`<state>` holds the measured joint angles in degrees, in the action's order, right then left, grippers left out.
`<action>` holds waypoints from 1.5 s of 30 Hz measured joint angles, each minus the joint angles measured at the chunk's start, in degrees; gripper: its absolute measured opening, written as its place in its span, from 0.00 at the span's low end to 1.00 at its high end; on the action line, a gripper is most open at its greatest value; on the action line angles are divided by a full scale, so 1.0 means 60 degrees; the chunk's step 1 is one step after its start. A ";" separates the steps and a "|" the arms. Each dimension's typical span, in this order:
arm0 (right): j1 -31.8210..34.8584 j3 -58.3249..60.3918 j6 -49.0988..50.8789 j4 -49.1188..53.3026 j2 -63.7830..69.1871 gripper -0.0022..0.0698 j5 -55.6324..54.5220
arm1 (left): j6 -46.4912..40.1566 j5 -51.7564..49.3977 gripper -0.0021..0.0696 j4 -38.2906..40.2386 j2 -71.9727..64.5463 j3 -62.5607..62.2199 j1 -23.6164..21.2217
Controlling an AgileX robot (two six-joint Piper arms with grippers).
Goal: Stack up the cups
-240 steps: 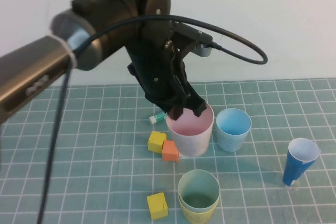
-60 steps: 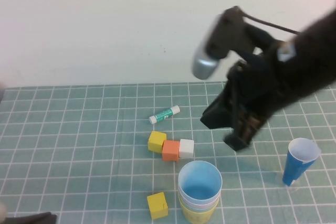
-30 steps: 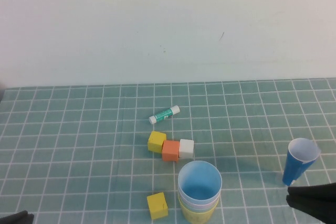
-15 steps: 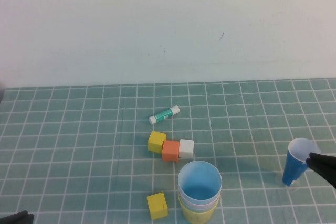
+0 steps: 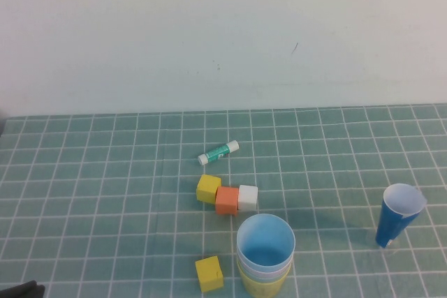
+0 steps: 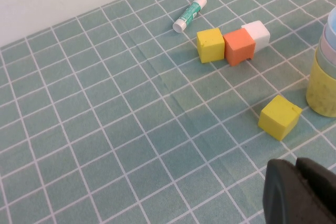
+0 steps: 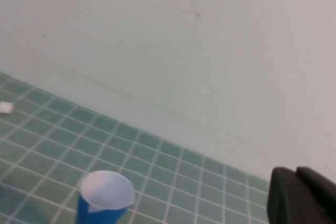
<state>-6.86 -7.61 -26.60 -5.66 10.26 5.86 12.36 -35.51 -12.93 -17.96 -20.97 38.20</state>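
The cups stand nested in one stack (image 5: 265, 256) at the front centre of the mat. The light blue cup (image 5: 265, 243) is on top and the yellow cup (image 5: 264, 287) at the bottom, with pink and green rims showing between them. The stack's side shows in the left wrist view (image 6: 325, 77). My left gripper (image 6: 295, 169) is shut and empty, well above the table at the front left; a dark tip of it shows in the high view (image 5: 21, 289). My right gripper (image 7: 295, 174) is shut and empty, off to the right, out of the high view.
A dark blue cup (image 5: 399, 214) with a white inside stands at the right, also in the right wrist view (image 7: 105, 199). Yellow, orange and white cubes (image 5: 227, 195) lie in a row behind the stack. A lone yellow cube (image 5: 209, 273) and a glue stick (image 5: 218, 151) lie nearby.
The pink and light blue cups have joined the stack. My right arm has withdrawn to the right, out of the high view. The stack has not moved in the last second.
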 joint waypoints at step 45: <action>0.0974 0.1528 0.5019 0.1881 -0.1831 0.03 0.2155 | 0.0018 -0.0006 0.03 0.0000 0.0022 0.0036 0.0000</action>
<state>-1.02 1.56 3.51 5.63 -0.73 18.79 12.47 -35.55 -12.93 -17.83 -20.76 38.20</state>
